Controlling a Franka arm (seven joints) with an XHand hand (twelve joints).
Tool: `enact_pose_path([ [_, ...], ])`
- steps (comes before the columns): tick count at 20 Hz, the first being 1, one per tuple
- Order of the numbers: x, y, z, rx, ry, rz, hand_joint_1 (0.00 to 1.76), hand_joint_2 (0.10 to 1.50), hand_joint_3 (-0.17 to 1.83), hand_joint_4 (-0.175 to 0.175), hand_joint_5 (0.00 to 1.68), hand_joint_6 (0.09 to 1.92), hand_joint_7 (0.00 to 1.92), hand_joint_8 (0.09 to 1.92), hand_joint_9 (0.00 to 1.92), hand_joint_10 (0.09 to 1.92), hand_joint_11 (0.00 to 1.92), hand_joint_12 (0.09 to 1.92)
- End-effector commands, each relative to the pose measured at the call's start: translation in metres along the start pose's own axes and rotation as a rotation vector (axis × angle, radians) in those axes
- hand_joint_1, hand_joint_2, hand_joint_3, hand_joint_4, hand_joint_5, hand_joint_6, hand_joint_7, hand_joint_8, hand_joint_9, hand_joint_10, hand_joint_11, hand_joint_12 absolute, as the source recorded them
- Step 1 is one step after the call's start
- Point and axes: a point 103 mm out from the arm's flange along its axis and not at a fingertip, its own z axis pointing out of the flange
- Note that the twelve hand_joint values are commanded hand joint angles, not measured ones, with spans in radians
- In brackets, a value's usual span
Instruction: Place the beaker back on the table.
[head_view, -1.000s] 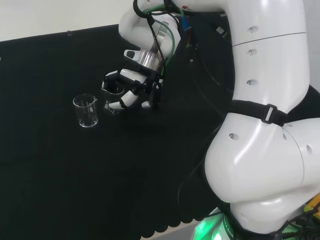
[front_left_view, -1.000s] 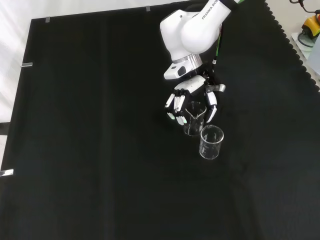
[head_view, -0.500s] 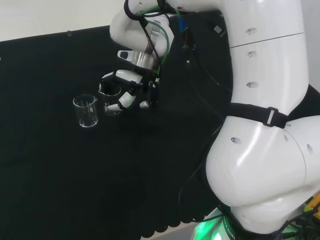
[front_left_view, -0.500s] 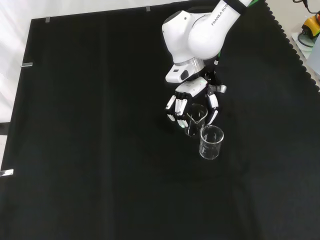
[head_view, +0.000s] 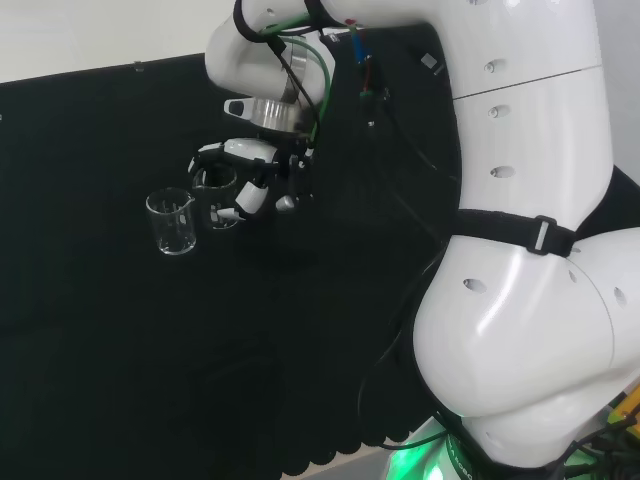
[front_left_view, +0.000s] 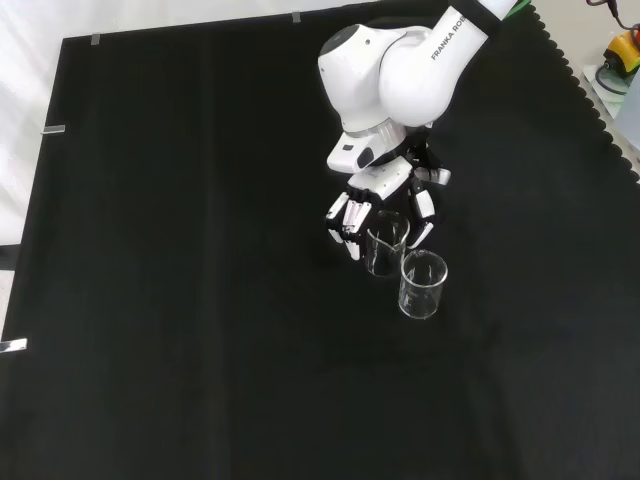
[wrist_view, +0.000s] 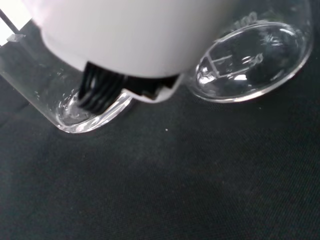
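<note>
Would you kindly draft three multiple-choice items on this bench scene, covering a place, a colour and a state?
1. In the front view, where does the free beaker stand relative to the beaker at the hand?
A. lower right
B. upper left
C. directly above

2. What colour is the cloth?
A. white
B. black
C. green

3. How does the free beaker stand?
A. on its side
B. upside down
C. upright

Answers: 1 A, it sits below and right of the one between the hand's fingers. 2 B, the cloth is black throughout. 3 C, its open mouth faces up.
</note>
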Motion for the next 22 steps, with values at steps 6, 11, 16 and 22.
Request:
enact_pose_path([
  [6, -0.002, -0.002, -0.001, 0.024, 0.010, 0.012, 1.03, 0.30, 1.07, -0.098, 0.31, 0.56, 0.44, 0.85, 0.38, 0.81, 0.01, 1.42],
  [11, -0.003, -0.003, -0.002, 0.014, 0.007, 0.012, 1.02, 0.31, 1.06, -0.099, 0.31, 0.54, 0.43, 0.85, 0.37, 0.82, 0.00, 1.41],
  [16, -0.002, -0.008, -0.010, 0.008, 0.001, 0.023, 0.99, 0.31, 1.05, -0.102, 0.31, 0.52, 0.44, 0.85, 0.38, 0.82, 0.00, 1.41],
  [22, -0.007, -0.021, -0.025, -0.042, 0.030, 0.037, 0.98, 0.32, 1.04, -0.104, 0.31, 0.50, 0.44, 0.84, 0.40, 0.82, 0.00, 1.42],
])
